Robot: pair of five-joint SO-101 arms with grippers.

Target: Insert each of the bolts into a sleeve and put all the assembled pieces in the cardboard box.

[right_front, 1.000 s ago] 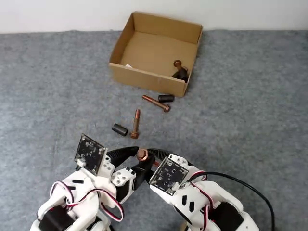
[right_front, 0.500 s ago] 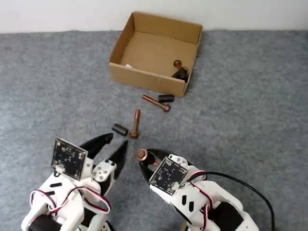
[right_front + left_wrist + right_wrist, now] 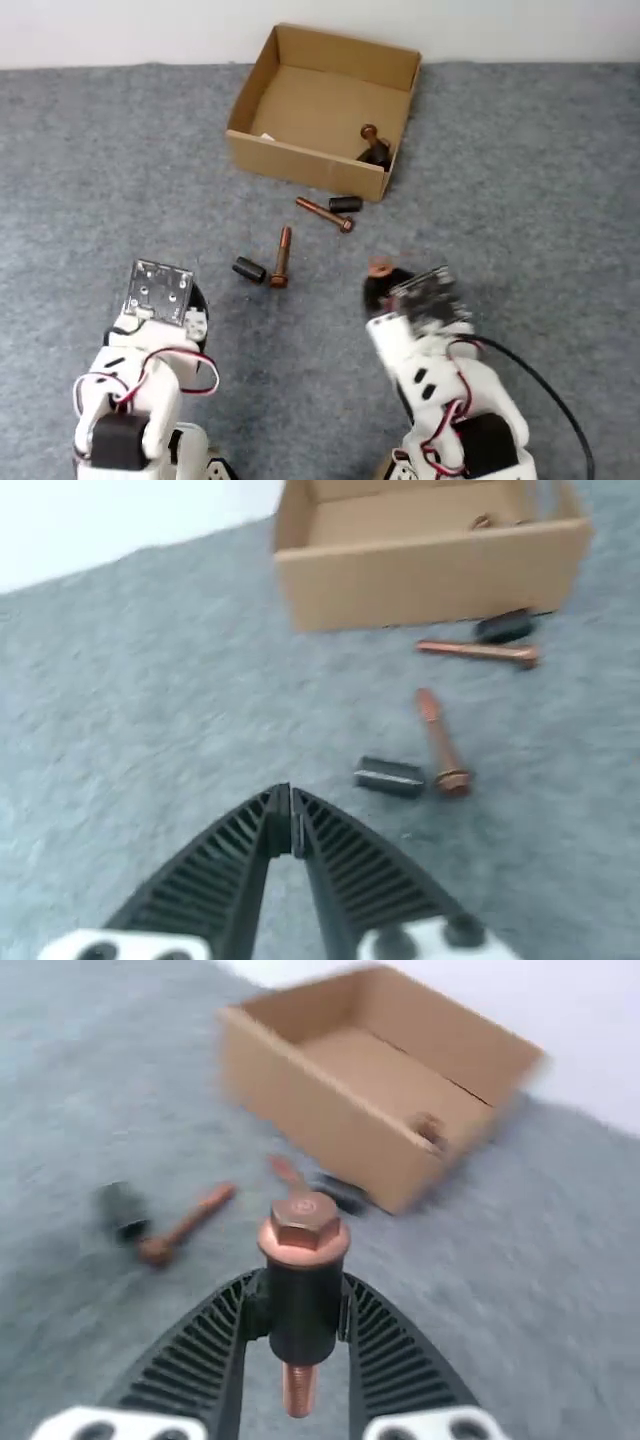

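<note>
**Sleeved bolt [image 3: 300, 1260] clamped in right fingers [image 3: 205, 1355]**

The right fingers grip the sleeved bolt above the surface [image 3: 520, 200], toward its near edge. The left fingers [image 3: 220, 865] are pressed together, holding nothing. The cardboard box [image 3: 300, 165] at the far edge holds one assembled piece [image 3: 374, 148]. Two bolts [image 3: 283, 255] [image 3: 325, 214] and two sleeves [image 3: 249, 269] [image 3: 345, 204] lie loose before it.

Grey cloth, matt and rough like felt, covers the tabletop [image 3: 530, 200]. The cardboard box [image 3: 305, 170] is plain brown paperboard, matt. The loose bolt [image 3: 283, 250] near the tabletop's middle and the second bolt [image 3: 322, 213] by the box are copper-coloured metal with a dull sheen. The sleeve [image 3: 301, 1310] held in the right gripper [image 3: 300, 1285] is smooth matt black, and its bolt head [image 3: 303, 1222] gleams coppery. That gripper and the left gripper [image 3: 290, 815] have ribbed black plastic fingers [image 3: 220, 865]. The arm shells [image 3: 440, 380] are smooth white plastic.
</note>
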